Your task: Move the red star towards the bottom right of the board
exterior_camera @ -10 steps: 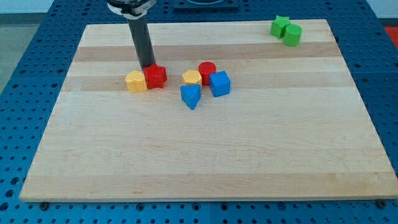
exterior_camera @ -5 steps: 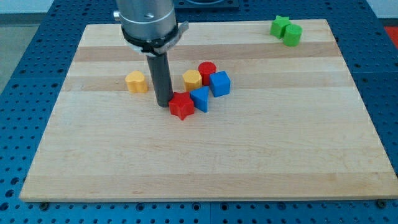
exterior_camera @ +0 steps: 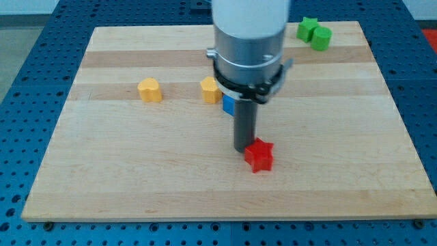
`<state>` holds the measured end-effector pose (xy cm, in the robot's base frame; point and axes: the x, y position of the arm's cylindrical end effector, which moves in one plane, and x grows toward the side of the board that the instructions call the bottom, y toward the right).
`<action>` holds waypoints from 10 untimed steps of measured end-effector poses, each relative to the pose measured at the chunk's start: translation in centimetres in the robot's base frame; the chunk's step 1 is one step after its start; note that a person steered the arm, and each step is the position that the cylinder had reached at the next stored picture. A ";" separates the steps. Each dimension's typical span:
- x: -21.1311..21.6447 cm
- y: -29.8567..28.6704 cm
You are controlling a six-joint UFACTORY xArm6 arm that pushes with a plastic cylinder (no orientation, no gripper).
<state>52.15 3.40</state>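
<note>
Two yellow blocks sit in the upper left of the frame on the tabletop (exterior_camera: 136,157): a yellow heart (exterior_camera: 149,89), then a second yellow block (exterior_camera: 209,89) partly behind the arm. A blue block (exterior_camera: 229,104) peeks out beside it. My tip (exterior_camera: 242,149) touches the upper-left side of the red star (exterior_camera: 259,155), right of centre. Two green blocks (exterior_camera: 314,33) lie at upper right. No claw is fitted, only the rod.

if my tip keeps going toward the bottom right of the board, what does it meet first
The red star: it sits right against my tip, on its lower-right side in the view. Beyond the star, the board shows no other block toward that corner, as far as the single view tells.
</note>
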 end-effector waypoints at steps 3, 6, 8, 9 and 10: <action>3.1 -1.0; 3.8 6.2; 1.6 9.0; -1.5 9.5; -1.3 12.6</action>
<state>50.81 15.96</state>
